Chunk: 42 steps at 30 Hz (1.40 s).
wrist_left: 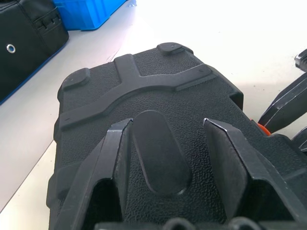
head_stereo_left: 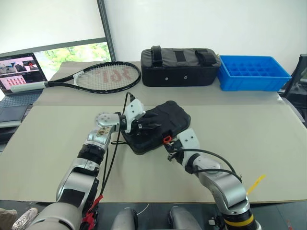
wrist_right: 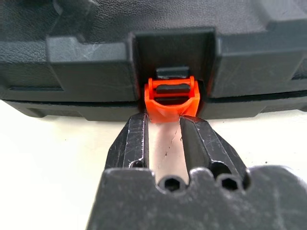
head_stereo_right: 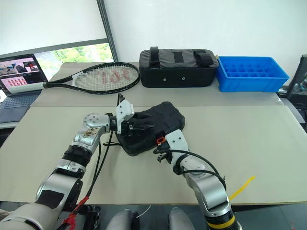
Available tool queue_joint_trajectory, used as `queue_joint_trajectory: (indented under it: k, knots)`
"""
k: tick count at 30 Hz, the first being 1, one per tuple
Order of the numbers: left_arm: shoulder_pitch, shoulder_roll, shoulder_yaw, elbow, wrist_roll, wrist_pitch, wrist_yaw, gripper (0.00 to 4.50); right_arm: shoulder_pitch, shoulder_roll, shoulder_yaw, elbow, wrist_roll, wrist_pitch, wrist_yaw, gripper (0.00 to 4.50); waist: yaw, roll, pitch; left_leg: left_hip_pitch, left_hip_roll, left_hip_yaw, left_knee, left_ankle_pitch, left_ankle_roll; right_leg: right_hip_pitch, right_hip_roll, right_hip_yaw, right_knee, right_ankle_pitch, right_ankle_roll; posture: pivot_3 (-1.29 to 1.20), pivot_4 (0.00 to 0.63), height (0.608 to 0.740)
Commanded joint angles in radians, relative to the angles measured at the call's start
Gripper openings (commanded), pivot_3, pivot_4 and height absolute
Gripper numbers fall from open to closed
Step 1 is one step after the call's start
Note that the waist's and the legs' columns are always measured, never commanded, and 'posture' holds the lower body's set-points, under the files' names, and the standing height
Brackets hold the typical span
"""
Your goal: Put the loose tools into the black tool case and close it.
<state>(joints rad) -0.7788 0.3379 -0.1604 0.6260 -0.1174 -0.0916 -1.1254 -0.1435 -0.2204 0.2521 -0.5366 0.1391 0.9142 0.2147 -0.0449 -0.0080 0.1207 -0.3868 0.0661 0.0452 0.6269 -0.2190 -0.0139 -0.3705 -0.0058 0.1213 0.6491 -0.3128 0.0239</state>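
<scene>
Both grippers work at the black tool case (head_stereo_left: pixel 156 127), which lies shut on the grey table (head_stereo_left: pixel 249 143), near its middle. The left gripper (wrist_left: pixel 165 143) rests on the textured lid, its fingers spread apart with nothing between them. The right gripper (wrist_right: pixel 163 129) sits at the case's near edge, fingertips narrowly apart, touching the orange latch (wrist_right: pixel 171 98) without clamping it.

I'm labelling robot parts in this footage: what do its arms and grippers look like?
Both arms are silver-grey metal segments with black joints and white wrist housings. Black cables loop along each forearm; a red tie hangs by the left arm, a yellow band rings the right. The left gripper and right gripper each have two scuffed black fingers.
</scene>
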Motion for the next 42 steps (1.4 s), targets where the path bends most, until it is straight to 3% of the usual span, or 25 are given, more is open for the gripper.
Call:
queue_joint_trajectory:
  k: [1, 24, 29, 35, 42]
  knots:
    - [0.027, 0.000, -0.024, 0.018, 0.029, -0.005, -0.002, 2.50, -0.009, 0.000, -0.016, -0.066, -0.011, -0.019, -0.015, 1.27, 0.000, 0.000, 0.000, 0.000, 0.000, 0.000, 0.000, 0.000, 0.000, 0.000, 0.000, 0.000, 0.000, 0.000, 0.000, 0.00, 0.150, 0.707]
    - [0.034, -0.009, -0.034, 0.027, 0.028, -0.009, 0.006, 2.50, 0.000, 0.000, 0.004, 0.002, -0.031, -0.058, -0.019, 1.27, 0.001, 0.000, -0.002, 0.000, 0.000, 0.000, 0.000, 0.000, 0.000, 0.000, 0.000, 0.000, -0.001, 0.000, 0.000, 0.00, 0.150, 0.707]
    - [0.041, -0.008, -0.036, 0.025, 0.030, -0.014, 0.008, 2.50, 0.060, 0.064, -0.163, 0.002, 0.111, -0.081, 0.037, 1.27, 0.002, 0.000, -0.003, 0.000, 0.000, 0.000, 0.000, 0.000, 0.000, 0.000, 0.000, 0.000, -0.001, 0.000, 0.000, 0.00, 0.150, 0.707]
    - [0.038, -0.007, -0.035, 0.034, 0.031, -0.019, 0.011, 2.50, 0.094, 0.092, -0.262, -0.029, 0.215, -0.062, 0.067, 1.27, 0.001, 0.000, -0.003, 0.000, -0.001, 0.000, -0.001, 0.000, 0.000, 0.001, 0.000, 0.000, -0.002, 0.000, 0.001, 0.00, 0.150, 0.707]
    - [0.037, -0.010, -0.035, 0.039, 0.032, -0.025, 0.014, 2.50, 0.065, 0.140, -0.250, -0.031, 0.219, -0.043, 0.006, 1.27, 0.000, 0.000, -0.004, 0.000, 0.000, -0.001, -0.001, 0.000, 0.000, 0.001, 0.000, 0.000, -0.001, 0.000, 0.001, 0.00, 0.150, 0.707]
